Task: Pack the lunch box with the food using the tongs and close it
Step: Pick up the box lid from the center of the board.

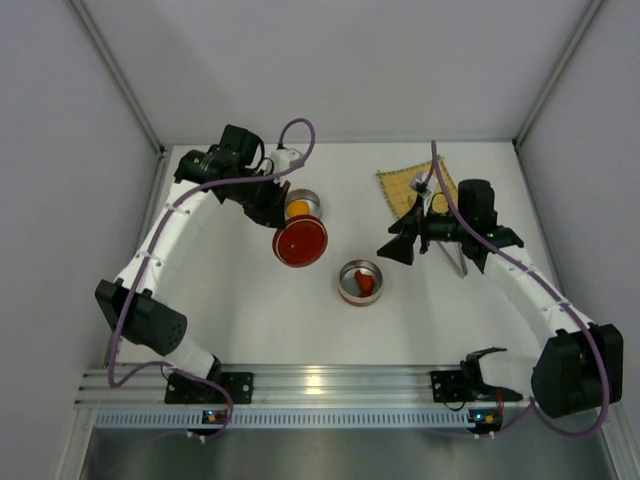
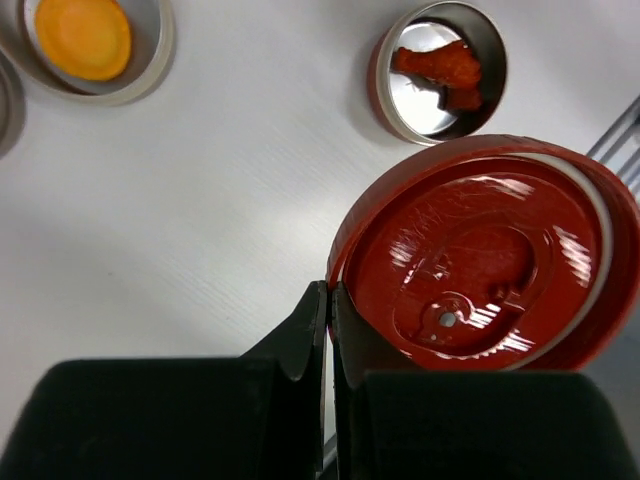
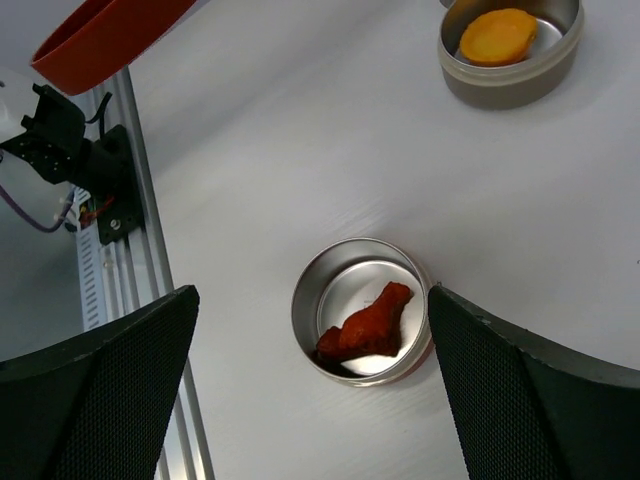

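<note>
Red lid is pinched by its rim in my left gripper, jaws shut hard on the edge. The lid hangs off the table, just near of the far tin. My read is that I'm holding it aside so both tins are open for loading. It goes on last.

My right gripper has its jaws spread wide and holds nothing. It hovers above the near tin, looking down into it at a slant. The tongs lie on the table at far right, partly hidden under my right arm, one end up by the bamboo mat. Neither gripper has them, so they need picking up before any food can move the way the task asks.

Food is already in the tins:
- far tin: orange piece
- near tin: dark red pieces

Count:
- 1 lid
- 2 tins
- 1 orange piece
- 2 red pieces going by the left wrist view, though they read as one lump from the right wrist
- 1 tongs
- 1 mat

Looks like what's left is stacking the tins and closing the box.
</note>
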